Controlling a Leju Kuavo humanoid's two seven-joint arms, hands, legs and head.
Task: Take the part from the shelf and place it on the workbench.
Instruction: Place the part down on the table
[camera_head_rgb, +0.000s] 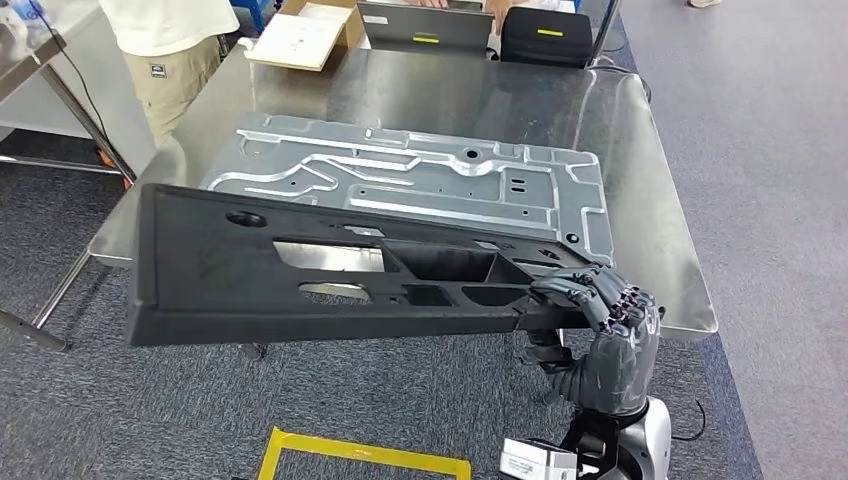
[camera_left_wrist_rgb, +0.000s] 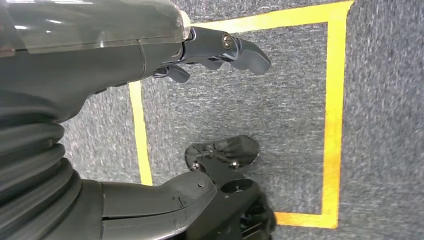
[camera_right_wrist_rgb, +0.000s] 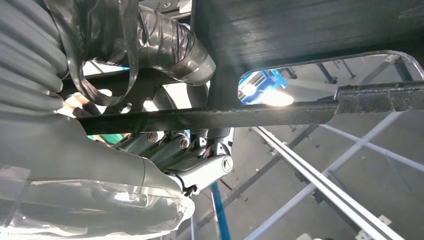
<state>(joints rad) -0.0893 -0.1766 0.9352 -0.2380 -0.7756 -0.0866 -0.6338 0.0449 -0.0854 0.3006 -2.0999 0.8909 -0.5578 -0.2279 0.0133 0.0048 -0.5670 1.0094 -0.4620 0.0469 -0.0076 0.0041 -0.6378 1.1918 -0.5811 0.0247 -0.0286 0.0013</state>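
The right hand (camera_head_rgb: 600, 300) grips one end of the long black plastic panel with cut-out openings (camera_head_rgb: 330, 270), its dark fingers (camera_head_rgb: 570, 290) curled over the panel's edge. The panel stretches away from that hand to the robot's left, held in the air above the near edge of the shiny steel table (camera_head_rgb: 660, 200). Just beyond the hand, a flat silver stamped metal sheet (camera_head_rgb: 420, 175) lies on the table. The left hand (camera_left_wrist_rgb: 150, 50) hangs over grey carpet marked with yellow tape (camera_left_wrist_rgb: 332, 115), fingers apart and holding nothing. A person in khaki trousers (camera_head_rgb: 175, 70) stands at the table's far corner.
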